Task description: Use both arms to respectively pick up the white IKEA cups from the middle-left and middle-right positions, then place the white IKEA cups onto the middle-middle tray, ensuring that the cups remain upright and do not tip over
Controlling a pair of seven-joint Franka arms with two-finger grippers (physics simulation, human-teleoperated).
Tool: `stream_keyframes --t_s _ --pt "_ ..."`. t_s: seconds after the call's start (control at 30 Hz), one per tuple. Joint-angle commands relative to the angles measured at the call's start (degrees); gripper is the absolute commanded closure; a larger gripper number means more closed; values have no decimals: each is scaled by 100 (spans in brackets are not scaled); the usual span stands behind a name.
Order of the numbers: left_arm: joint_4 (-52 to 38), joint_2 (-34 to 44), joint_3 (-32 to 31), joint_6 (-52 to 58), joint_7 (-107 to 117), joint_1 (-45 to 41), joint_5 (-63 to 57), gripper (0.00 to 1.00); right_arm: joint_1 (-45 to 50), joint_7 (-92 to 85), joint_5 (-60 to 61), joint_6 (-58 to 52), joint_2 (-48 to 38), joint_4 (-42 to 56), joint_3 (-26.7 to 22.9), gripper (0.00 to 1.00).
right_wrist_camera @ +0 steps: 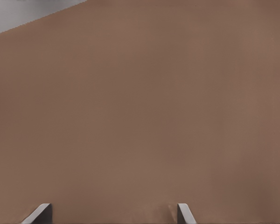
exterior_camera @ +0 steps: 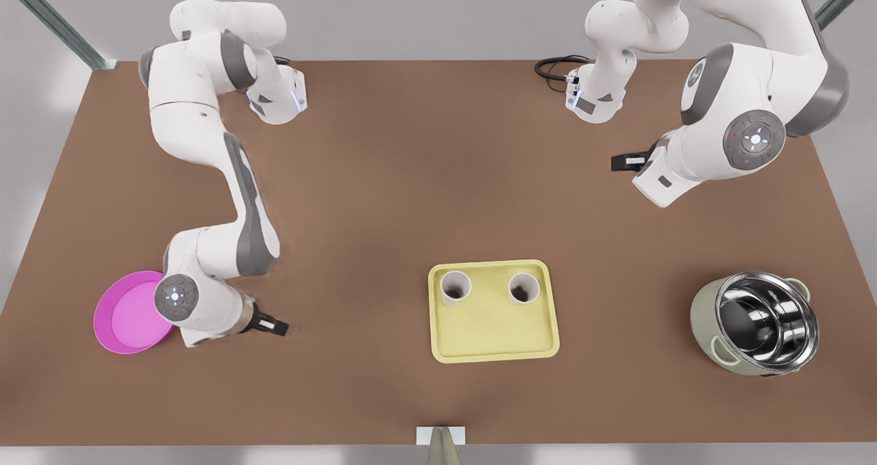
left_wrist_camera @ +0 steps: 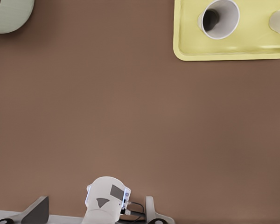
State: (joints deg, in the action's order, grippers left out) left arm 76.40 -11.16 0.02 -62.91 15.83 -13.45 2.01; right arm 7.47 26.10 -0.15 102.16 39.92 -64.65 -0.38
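Left claw (exterior_camera: 620, 161) released over table (exterior_camera: 411, 177); right claw (exterior_camera: 277, 326) released beside plate (exterior_camera: 123, 314), half hidden.

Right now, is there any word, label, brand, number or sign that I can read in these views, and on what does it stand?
None: no readable word, brand or number.
Plain: one cup, the other cup, tray, pot, pink plate.
Dark triangle, no letters: on the arm base.
Tiny marks, too small to read: on the arm's lit disc.
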Motion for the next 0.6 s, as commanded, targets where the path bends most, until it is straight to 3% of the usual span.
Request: stream_keyframes --t_s 0.0,0.03,0.17,0.57 --pt "-2 0 -2 25 -1 -8 -7 0 -158 -3876 -697 -1444 -1150 -609 -129 0" --pt "-2 0 -2 25 8 -8 -7 0 -255 -3893 -714 -1444 -1845 -1040 -129 0" --pt "-2 -9 -2 25 -1 -17 -7 0 -343 -3928 -706 -1488 -3296 -1910 -287 0" --pt "-2 -9 -2 148 8 -17 1 0 -466 -3919 -644 -1646 -3605 -1973 -269 0"
